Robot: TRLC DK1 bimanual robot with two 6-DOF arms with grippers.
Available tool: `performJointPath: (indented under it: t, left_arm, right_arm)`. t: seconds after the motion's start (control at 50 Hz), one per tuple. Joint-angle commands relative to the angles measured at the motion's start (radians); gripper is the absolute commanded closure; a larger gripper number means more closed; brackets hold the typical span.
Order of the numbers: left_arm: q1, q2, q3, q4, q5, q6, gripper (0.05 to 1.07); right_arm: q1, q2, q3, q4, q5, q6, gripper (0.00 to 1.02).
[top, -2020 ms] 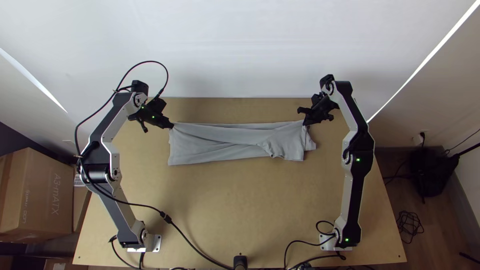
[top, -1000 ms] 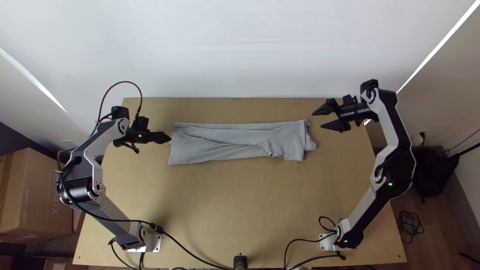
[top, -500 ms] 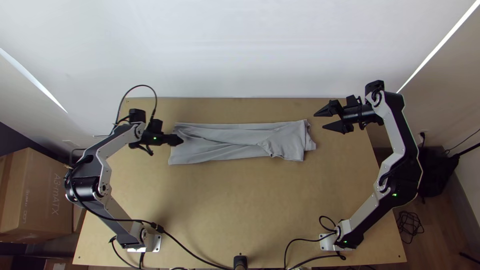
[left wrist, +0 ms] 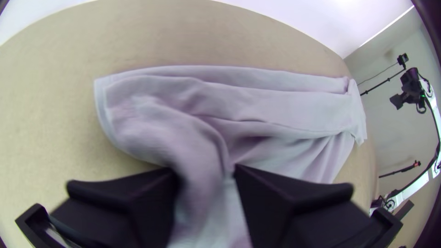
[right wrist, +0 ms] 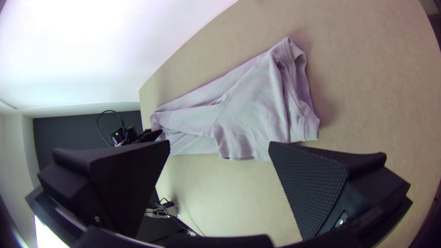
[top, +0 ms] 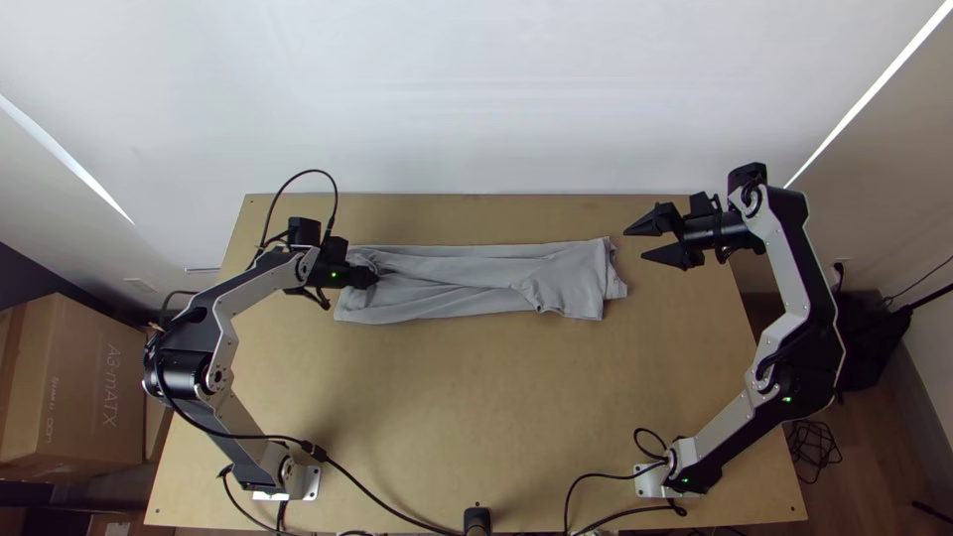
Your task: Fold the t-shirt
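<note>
Left gripper (top: pixel 373 278) farther inward with bunched t-shirt (top: pixel 571 278)

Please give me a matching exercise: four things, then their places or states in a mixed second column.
1. Pale grey cloth T-shirt
2. Left arm's black tool
3. Right arm's black tool
4. Brown cardboard box

A. Open, away from the shirt
B. By the top view's left edge
C. Folded into a long strip
D. At one shirt end

Pairs: 1-C, 2-D, 3-A, 4-B
</note>
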Motion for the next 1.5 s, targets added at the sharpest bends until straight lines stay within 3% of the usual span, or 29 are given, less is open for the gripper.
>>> performJointPath:
  t: [0.0, 0.18, 0.36, 0.5, 0.64, 0.76, 0.92, 1.26, 1.48]
  left_arm:
    - [0.038, -0.017, -0.058, 0.013, -0.002, -0.027, 1.04]
    - [0.177, -0.083, -0.113, 0.000, 0.001, 0.028, 1.04]
    - [0.398, -0.115, -0.102, -0.093, 0.010, 0.183, 1.04]
    - [0.556, -0.118, -0.010, -0.249, 0.042, 0.299, 1.04]
    - [0.593, -0.172, 0.119, -0.487, 0.102, 0.347, 1.04]
    - [0.521, -0.252, 0.186, -0.582, 0.121, 0.328, 1.04]
    - [0.322, -0.301, 0.297, -0.643, 0.121, 0.201, 1.04]
    - [-0.094, -0.149, 0.567, -0.599, 0.065, -0.038, 1.04]
    - [-0.275, -0.003, 0.659, -0.517, -0.001, -0.109, 1.04]
  right_arm:
    - [-0.001, -0.036, -0.039, 0.005, -0.010, -0.017, 0.03]
    - [-0.004, -0.053, -0.073, 0.015, -0.008, -0.029, 0.03]
    - [-0.015, -0.061, -0.100, 0.020, -0.008, -0.043, 0.03]
    - [-0.018, -0.065, -0.125, 0.041, -0.005, -0.046, 0.03]
    - [-0.008, -0.073, -0.157, 0.066, 0.001, -0.045, 0.03]
    - [0.002, -0.075, -0.174, 0.080, 0.002, -0.042, 0.03]
    - [0.007, -0.079, -0.183, 0.086, 0.006, -0.038, 0.03]
    - [-0.016, -0.096, -0.199, 0.086, 0.013, -0.043, 0.03]
    - [-0.022, -0.116, -0.240, 0.106, 0.019, -0.043, 0.03]
